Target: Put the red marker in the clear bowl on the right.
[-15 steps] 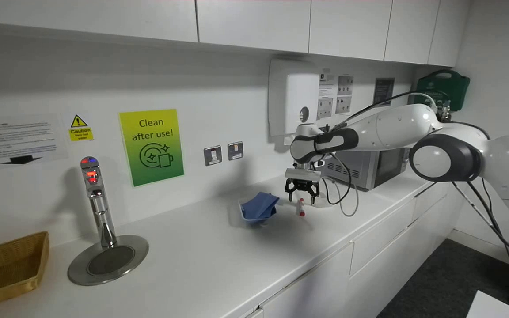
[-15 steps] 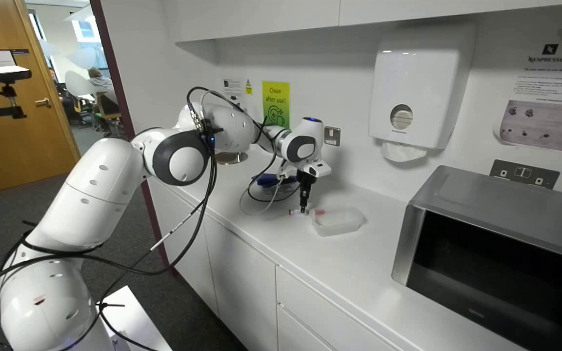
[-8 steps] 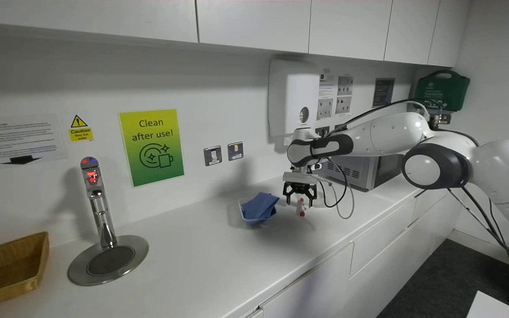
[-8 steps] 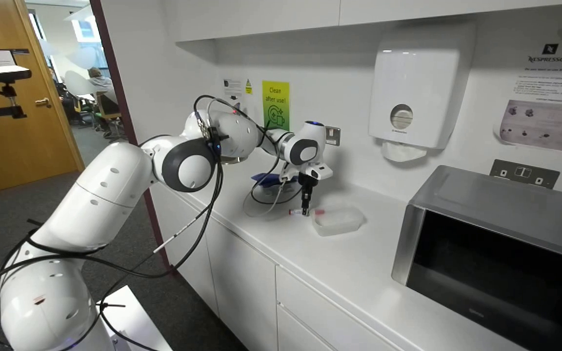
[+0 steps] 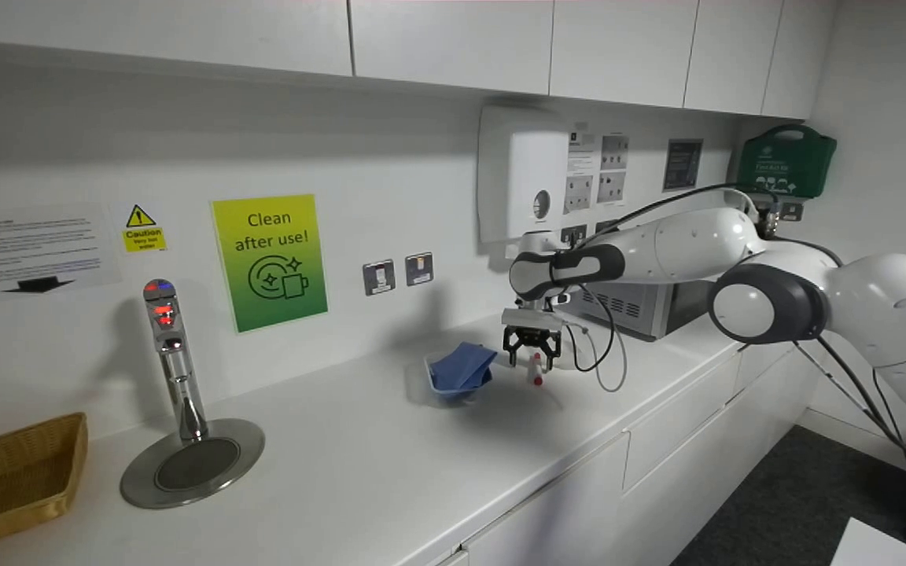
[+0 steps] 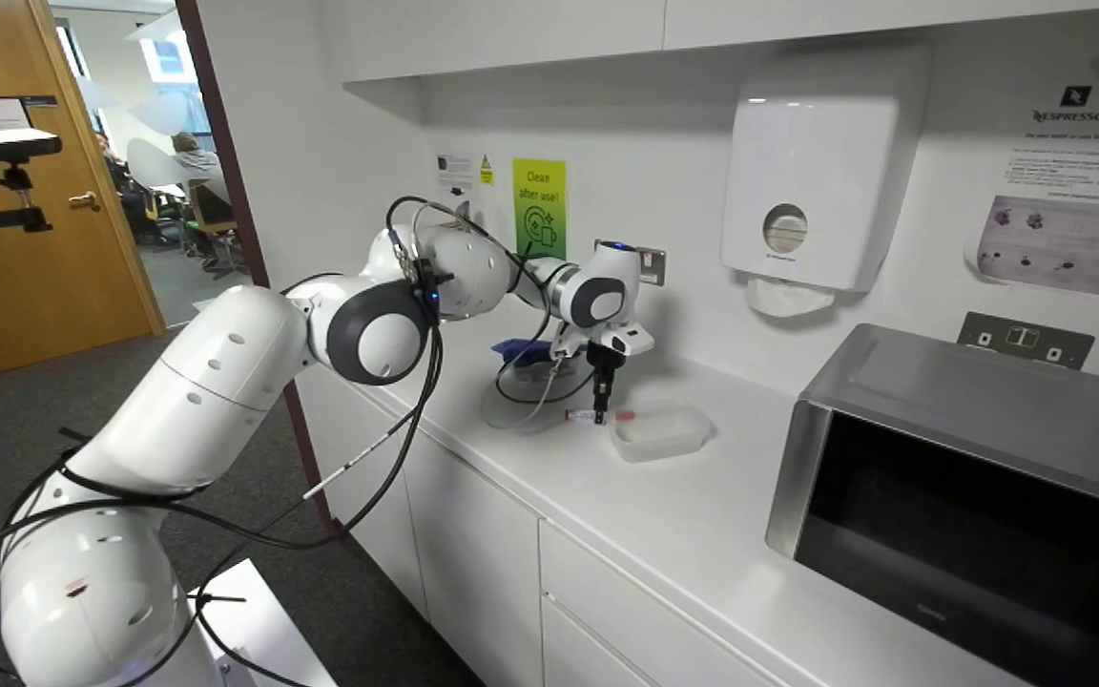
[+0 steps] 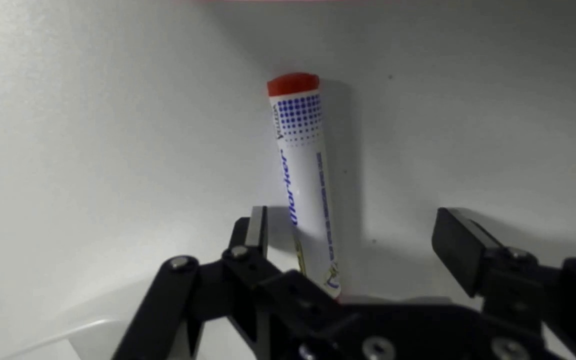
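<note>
The red marker (image 7: pixel 305 175) lies on the white counter. It has a white barrel and red ends; it also shows in both exterior views (image 5: pixel 536 371) (image 6: pixel 580 416). My gripper (image 7: pixel 350 215) is open and low over the counter, pointing down, with the marker between its fingers (image 5: pixel 532 364) (image 6: pixel 600 418). The marker is nearer the left finger in the wrist view, with a gap on both sides. Its lower end is hidden behind the gripper there. The clear bowl (image 6: pixel 666 441) stands close by the marker's cap end; its rim (image 7: pixel 85 325) shows at the lower left of the wrist view.
A bowl-like container with a blue cloth (image 5: pixel 462 368) stands beside the gripper. A microwave (image 6: pixel 969 496) stands beyond the clear bowl. A steel tap (image 5: pixel 178 369) and a wicker basket (image 5: pixel 20 479) are farther along. A paper towel dispenser (image 6: pixel 821 181) hangs on the wall.
The arm has come down and my gripper has dropped a little around the marker. The fingers look slightly closer together. The marker and the clear bowl have not moved.
</note>
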